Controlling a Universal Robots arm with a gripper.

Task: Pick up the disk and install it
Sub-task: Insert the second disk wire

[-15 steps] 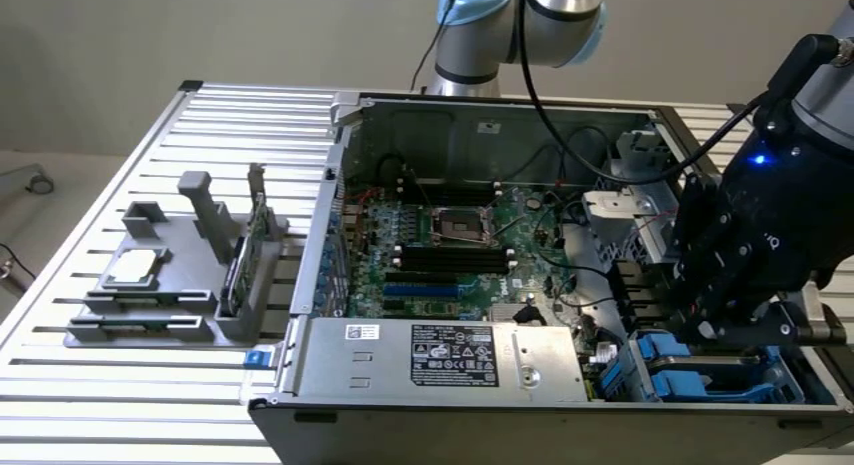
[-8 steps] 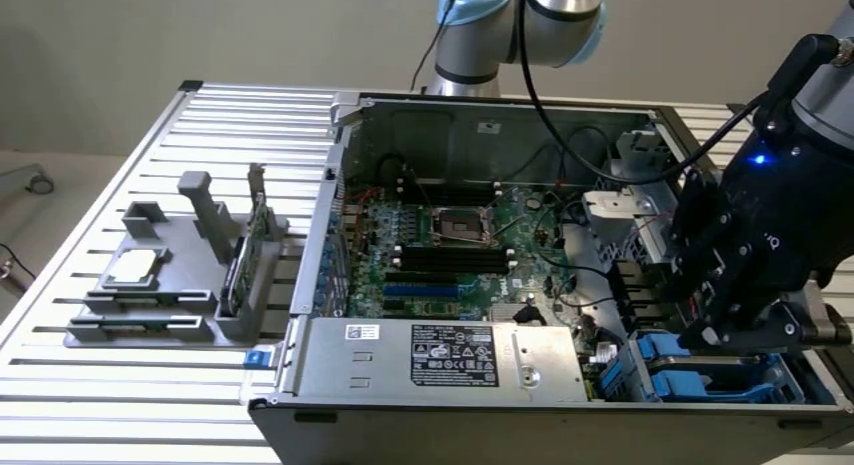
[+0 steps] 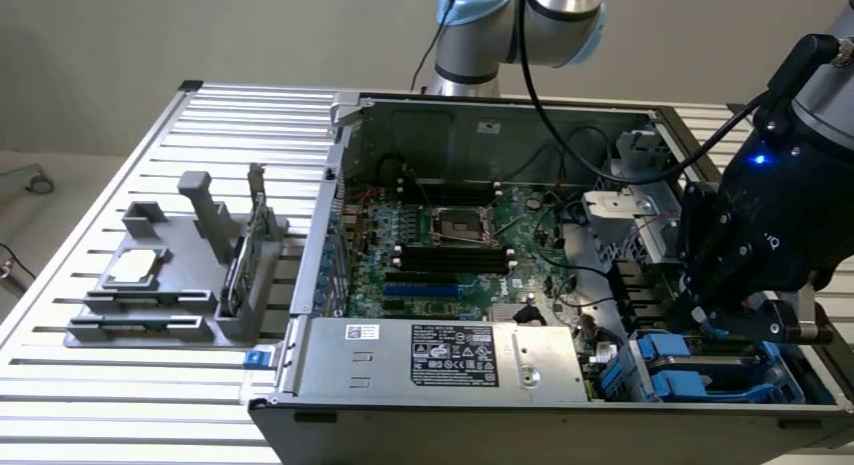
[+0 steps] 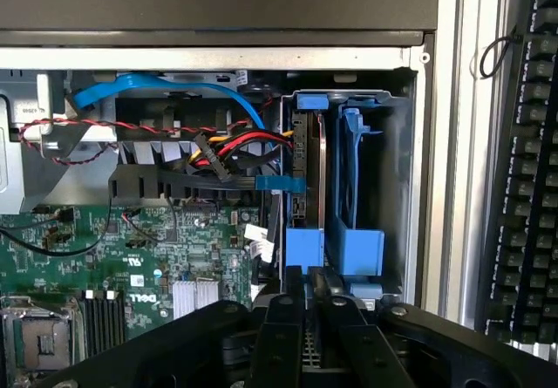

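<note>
gripper [image 4: 305,318] fingers pressed together just above the disk [image 4: 309,174], seemingly seated edge-on between blue rails in the case bay [image 4: 397,179].

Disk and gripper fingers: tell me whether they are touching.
Cannot tell. In the wrist view the shut fingers line up with the disk standing on edge in its blue bay, but the meeting point is hidden.

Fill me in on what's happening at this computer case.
A robot arm has its gripper down in the open computer case, at the drive bay in the corner on the exterior view's right. Its fingers are closed at the end of the disk, which stands on edge in its blue carrier rails inside the bay.
</note>
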